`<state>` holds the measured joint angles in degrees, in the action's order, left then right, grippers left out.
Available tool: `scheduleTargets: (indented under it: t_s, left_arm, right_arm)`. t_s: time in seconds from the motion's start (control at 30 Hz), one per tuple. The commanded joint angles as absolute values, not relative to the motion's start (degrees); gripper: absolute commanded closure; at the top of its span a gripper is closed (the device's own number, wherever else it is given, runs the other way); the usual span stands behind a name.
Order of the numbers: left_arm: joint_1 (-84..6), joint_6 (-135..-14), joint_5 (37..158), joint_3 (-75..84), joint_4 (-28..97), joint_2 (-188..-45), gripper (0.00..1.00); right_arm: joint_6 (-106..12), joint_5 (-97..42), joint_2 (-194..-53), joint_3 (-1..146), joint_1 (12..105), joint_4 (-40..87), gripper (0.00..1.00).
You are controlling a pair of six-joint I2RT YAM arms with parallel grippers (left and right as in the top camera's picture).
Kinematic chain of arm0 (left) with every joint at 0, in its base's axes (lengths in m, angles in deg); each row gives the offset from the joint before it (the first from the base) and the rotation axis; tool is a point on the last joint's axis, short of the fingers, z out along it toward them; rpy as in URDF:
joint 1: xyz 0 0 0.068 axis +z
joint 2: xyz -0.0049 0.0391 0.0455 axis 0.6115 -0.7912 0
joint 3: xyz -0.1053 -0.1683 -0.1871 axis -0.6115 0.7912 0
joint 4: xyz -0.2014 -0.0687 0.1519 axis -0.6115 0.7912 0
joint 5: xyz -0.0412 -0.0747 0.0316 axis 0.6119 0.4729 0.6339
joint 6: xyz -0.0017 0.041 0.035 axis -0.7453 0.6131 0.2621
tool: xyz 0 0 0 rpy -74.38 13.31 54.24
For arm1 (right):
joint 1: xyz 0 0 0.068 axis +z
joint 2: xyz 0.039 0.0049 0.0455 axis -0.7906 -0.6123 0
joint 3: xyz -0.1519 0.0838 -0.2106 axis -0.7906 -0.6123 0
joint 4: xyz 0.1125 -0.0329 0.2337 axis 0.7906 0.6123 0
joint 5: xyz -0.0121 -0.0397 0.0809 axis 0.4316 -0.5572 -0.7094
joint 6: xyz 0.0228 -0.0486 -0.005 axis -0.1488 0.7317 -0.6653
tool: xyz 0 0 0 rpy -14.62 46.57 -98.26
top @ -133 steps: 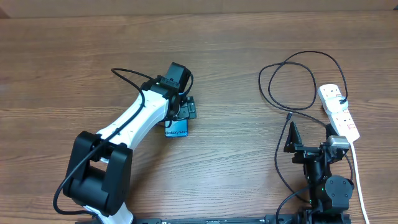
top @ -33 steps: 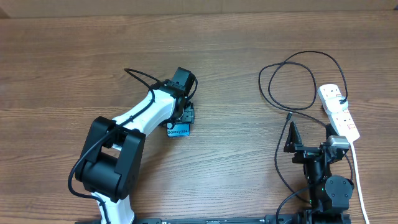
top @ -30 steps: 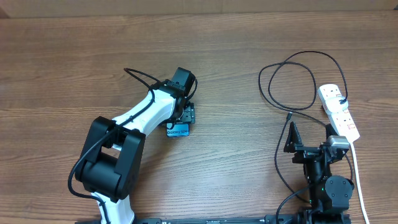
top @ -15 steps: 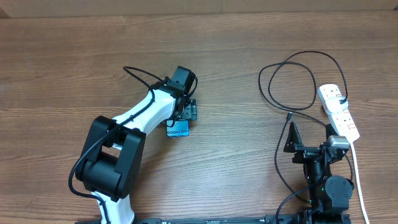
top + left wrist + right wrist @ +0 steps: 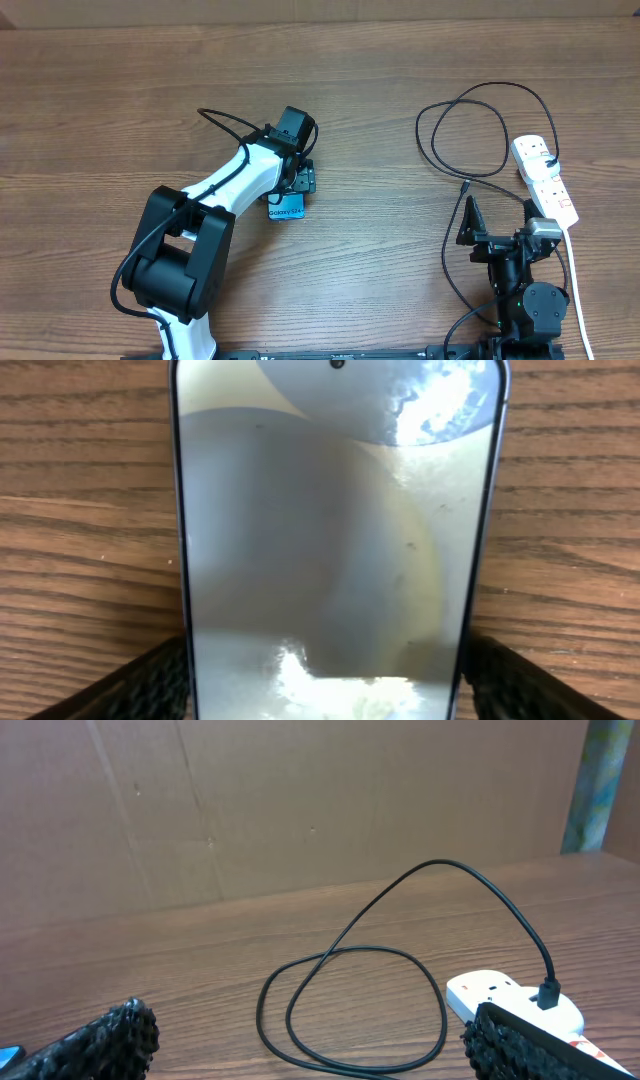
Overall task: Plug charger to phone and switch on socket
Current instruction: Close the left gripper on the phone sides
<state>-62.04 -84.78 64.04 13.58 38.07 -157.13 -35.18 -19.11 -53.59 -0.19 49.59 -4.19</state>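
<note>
One phone (image 5: 330, 510), between the open fingers of the left end effector (image 5: 330, 682)

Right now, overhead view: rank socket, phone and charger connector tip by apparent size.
1. socket: largest.
2. phone: only one end shows beyond the left gripper, so this rank rests on the visible part alone.
3. charger connector tip: smallest, a tiny dark nub.

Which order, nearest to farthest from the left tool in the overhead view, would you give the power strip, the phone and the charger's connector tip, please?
1. phone: right at the left tool, between its fingers.
2. charger's connector tip: well across on the right side, lying on the wood.
3. power strip: even farther right, near the edge of the view.
</note>
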Motion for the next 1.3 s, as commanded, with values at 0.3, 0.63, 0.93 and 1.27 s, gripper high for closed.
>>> scheduleTargets:
  t_s: [0.3,0.63,0.93,1.27]
  left_arm:
    - [-61.7,-84.9,61.9,14.7,40.2,-160.9,0.44]
    - [-61.7,-84.1,60.8,11.4,43.1,-160.8,0.45]
    - [-61.7,-82.8,60.8,8.8,44.2,-160.8,0.44]
    - [-61.7,-82.1,60.8,8.8,44.3,-160.8,0.43]
  right_arm:
    - [-34.9,-19.4,-53.3,-0.8,49.3,-4.6,0.0]
    - [-34.9,-19.4,-53.3,-0.8,49.3,-4.6,0.0]
    - [-34.9,-19.4,-53.3,-0.8,49.3,-4.6,0.0]
    - [-34.9,-19.4,-53.3,-0.8,49.3,-4.6,0.0]
